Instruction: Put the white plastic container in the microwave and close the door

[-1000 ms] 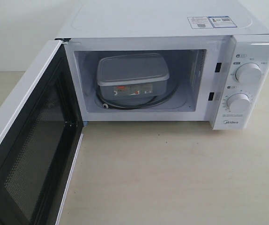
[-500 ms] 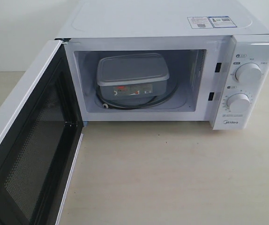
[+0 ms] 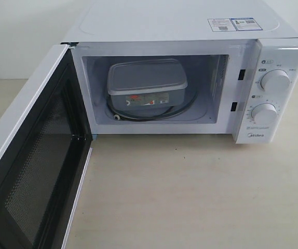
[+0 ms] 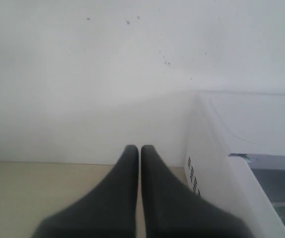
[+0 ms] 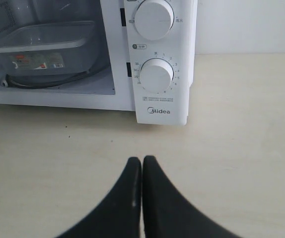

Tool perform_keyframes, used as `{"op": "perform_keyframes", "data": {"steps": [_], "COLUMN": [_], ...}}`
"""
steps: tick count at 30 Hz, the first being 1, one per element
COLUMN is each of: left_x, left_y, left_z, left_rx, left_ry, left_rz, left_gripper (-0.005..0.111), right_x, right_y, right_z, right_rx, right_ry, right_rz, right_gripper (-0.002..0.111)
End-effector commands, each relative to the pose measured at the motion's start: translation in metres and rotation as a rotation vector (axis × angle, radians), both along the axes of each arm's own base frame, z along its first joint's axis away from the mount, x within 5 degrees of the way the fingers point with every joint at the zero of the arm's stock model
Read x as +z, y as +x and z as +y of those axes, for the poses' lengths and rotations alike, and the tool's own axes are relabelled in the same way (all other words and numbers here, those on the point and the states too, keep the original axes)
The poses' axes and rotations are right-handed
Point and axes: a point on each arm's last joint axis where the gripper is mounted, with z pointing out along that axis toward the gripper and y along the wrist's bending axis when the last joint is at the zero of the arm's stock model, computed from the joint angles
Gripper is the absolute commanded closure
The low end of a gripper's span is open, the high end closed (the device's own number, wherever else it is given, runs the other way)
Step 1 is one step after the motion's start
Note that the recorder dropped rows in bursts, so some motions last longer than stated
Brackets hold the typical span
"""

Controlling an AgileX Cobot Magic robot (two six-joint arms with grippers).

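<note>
Item: white plastic container [image 3: 147, 83], lid on, label facing out, seated on the turntable inside the microwave [image 3: 180, 26], so step 1 of 2 reads as done. Door [image 3: 29, 155]: swung wide open over the desk [image 3: 190, 197], leaving closing as the remaining step. Left fingers [image 4: 127, 163] and right fingers [image 5: 130, 173]: both clenched on nothing, the left near the microwave's vented side wall, probably placed to push the door, the right low before the dial panel.

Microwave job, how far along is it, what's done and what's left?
Done: the container sits inside the microwave. In hand: nothing; the left gripper and right gripper are both shut and empty, touching nothing. Left: the door stands wide open and has to be swung shut.
</note>
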Motion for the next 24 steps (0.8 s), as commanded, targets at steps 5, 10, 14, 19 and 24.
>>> {"op": "perform_keyframes", "data": {"steps": [5,10,14,19,24], "left_x": [-0.039,-0.069,-0.078,-0.077,-0.071], "left_y": [0.017,0.043,0.068,0.094,0.111], "left_z": [-0.004,-0.018,-0.049,-0.070,-0.077], "left_rx": [-0.011,-0.185,-0.540,-0.794,-0.866], "left_ry": [-0.059,-0.017,-0.093,-0.203,-0.252], "left_rz": [0.483,0.804,0.822,0.694,0.588], "left_gripper": [0.102,0.102,0.102,0.102,0.102], "right_x": [0.001,0.001,0.001,0.001,0.001], "right_y": [0.000,0.000,0.000,0.000,0.000], "right_z": [0.000,0.000,0.000,0.000,0.000], "right_rx": [-0.007,-0.007,-0.007,-0.007,-0.008], "right_ry": [0.002,0.002,0.002,0.002,0.004], "right_rz": [-0.007,-0.007,-0.007,-0.007,-0.007], "right_gripper": [0.108,0.108,0.108,0.108,0.108]}}
